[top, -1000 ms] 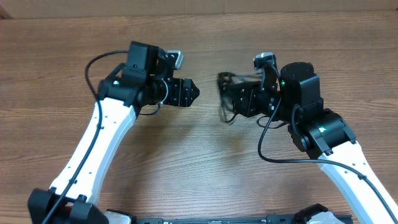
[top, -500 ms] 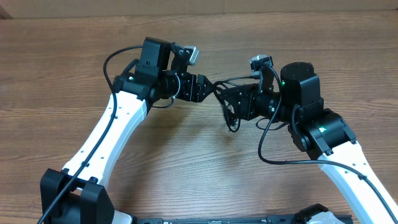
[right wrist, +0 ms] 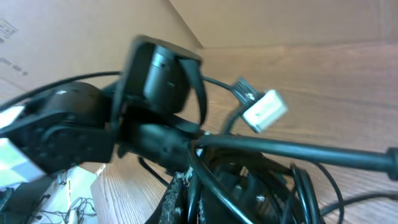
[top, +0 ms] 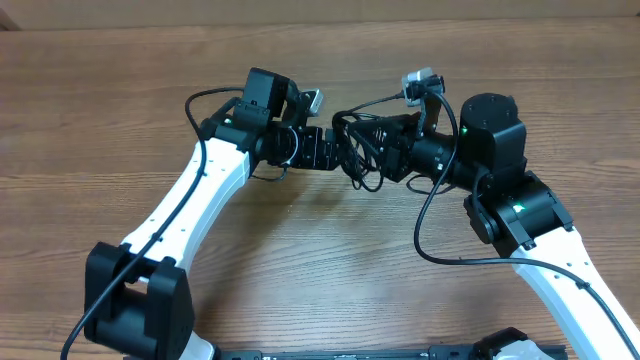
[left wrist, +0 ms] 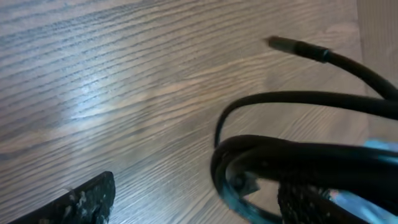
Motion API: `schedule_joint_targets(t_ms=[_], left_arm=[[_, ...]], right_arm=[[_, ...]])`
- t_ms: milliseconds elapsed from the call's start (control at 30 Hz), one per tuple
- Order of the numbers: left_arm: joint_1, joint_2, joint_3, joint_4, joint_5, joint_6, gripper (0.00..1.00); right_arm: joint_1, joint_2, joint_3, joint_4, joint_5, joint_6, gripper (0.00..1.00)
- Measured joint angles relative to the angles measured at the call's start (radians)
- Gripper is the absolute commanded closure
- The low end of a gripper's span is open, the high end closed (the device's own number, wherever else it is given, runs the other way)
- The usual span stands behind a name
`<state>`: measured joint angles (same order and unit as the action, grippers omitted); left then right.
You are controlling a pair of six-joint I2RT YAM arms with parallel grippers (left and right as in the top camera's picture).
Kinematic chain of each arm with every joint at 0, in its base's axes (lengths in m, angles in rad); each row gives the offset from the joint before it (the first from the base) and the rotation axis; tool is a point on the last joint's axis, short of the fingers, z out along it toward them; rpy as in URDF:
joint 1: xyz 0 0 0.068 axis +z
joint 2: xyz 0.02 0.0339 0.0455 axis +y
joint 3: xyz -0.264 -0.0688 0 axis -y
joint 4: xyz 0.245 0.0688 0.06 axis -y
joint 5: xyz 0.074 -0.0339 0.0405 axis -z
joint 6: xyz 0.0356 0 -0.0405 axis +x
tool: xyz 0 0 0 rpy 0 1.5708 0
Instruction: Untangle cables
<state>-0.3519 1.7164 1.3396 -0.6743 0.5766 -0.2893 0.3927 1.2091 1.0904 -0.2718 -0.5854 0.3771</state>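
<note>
The cables are a tangled bundle of thin black wires held above the table between my two grippers. My right gripper is shut on the bundle; the right wrist view shows the wires packed between its fingers. My left gripper is open, right at the bundle's left side. In the left wrist view a cable loop lies between its fingers, close to the right one, and a plug tip sticks out above. Whether the left fingers touch the wire is unclear.
The wooden table lies below both arms. Thicker black cords run along the right arm and along the left arm. A cardboard wall stands behind the table.
My left arm has swung right, from well apart to right against the cable bundle. My right gripper has lifted the bundle a little up and left to meet it.
</note>
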Motion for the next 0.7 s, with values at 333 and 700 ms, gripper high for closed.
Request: schedule_joint_targets(t_ms=[333,700], left_arm=[[0.000,0.010,-0.002,0.183,0.131,-0.048,0.57],[0.000,0.010,-0.002,0.280,0.149,-0.053,0.48]], right_arm=[[0.000,0.000,0.000,-0.040,-0.002,0.010,0.96],[0.000,0.000,0.000,-0.035,-0.033,0.061,0.96]])
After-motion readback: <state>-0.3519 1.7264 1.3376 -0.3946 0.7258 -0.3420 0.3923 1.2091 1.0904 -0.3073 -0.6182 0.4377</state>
